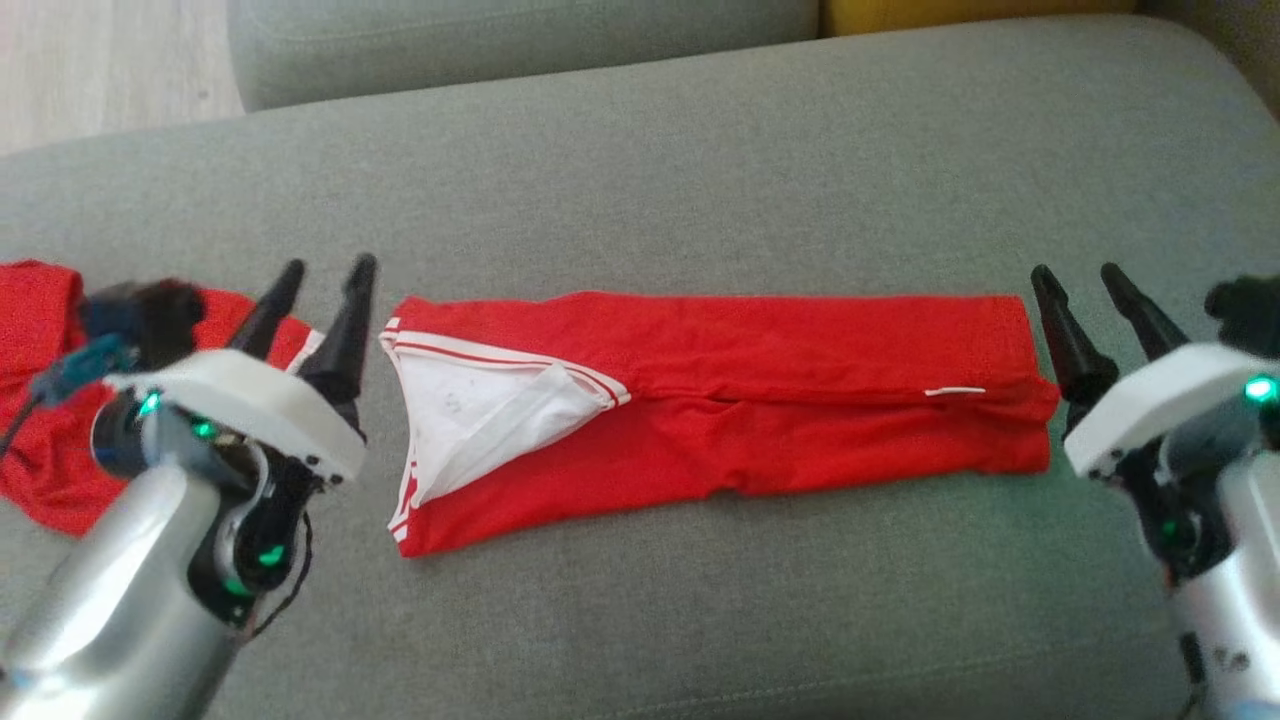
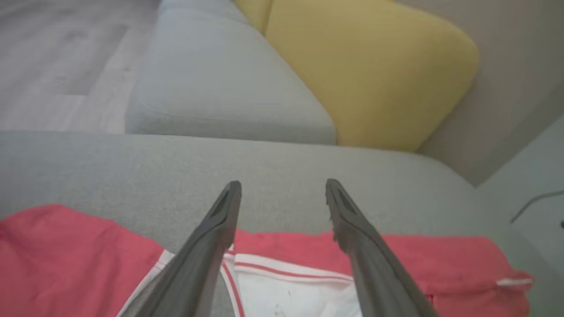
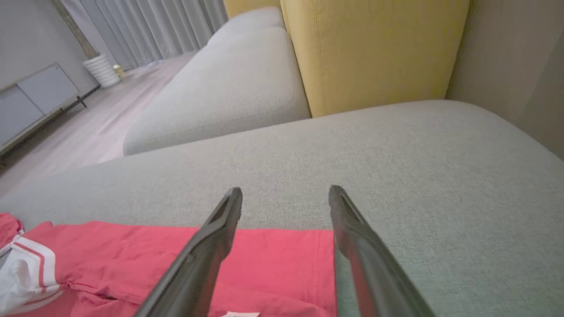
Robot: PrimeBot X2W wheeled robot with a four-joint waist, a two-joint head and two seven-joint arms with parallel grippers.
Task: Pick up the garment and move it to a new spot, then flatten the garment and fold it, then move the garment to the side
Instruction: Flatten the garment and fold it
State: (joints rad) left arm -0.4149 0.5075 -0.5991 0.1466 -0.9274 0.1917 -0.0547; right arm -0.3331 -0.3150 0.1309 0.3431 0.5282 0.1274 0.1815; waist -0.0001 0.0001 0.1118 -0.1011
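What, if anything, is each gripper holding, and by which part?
Nothing. The left gripper and right gripper stand open, one at each end of the red garment.

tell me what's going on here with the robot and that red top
A two-armed robot is folding a red shirt on a grey sofa cushion. The shirt lies flat, folded into a long strip, white-trimmed collar towards the robot's left. The left gripper is at the collar end and the right gripper at the other end, both open and holding nothing. Another red garment lies crumpled further left.
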